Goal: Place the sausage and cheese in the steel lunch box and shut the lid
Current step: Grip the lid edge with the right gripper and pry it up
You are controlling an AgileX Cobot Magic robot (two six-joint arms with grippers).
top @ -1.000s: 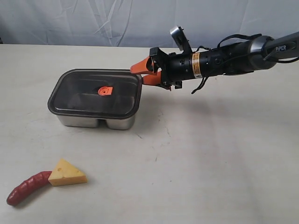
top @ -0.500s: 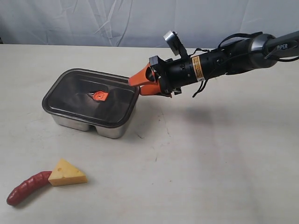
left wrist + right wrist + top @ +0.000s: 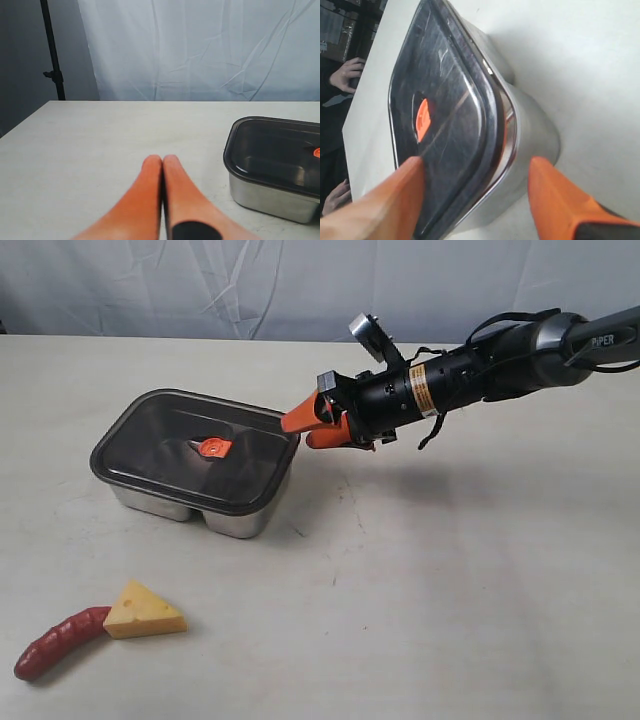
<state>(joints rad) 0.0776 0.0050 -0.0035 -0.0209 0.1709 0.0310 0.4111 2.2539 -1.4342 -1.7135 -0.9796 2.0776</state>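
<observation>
A: Pale table (image 3: 480, 570), creased white curtain (image 3: 200, 285) behind. From the outside camera, what sits where?

B: The lunch box (image 3: 165, 502) is left of centre, with the dark lid (image 3: 170, 440) seated on it and an orange valve (image 3: 213, 447) on top. The sausage (image 3: 58, 642) and cheese (image 3: 143, 612) lie on the table at the lower left, well apart from the box and touching each other.

A: And the arms?

B: Only the right arm shows there, stretched in almost level from the right. The right gripper (image 3: 297, 433) is partly open at the box's right-hand end. Its wrist camera adds that one orange finger is over the lid and the other outside the steel wall, with nothing clamped. I can't judge contact.

A: Left one?

B: Only its own camera sees it. The left gripper (image 3: 162, 159) is pressed together and empty over the table, with the box near but apart from it and a black stand (image 3: 52, 50) by the curtain.
</observation>
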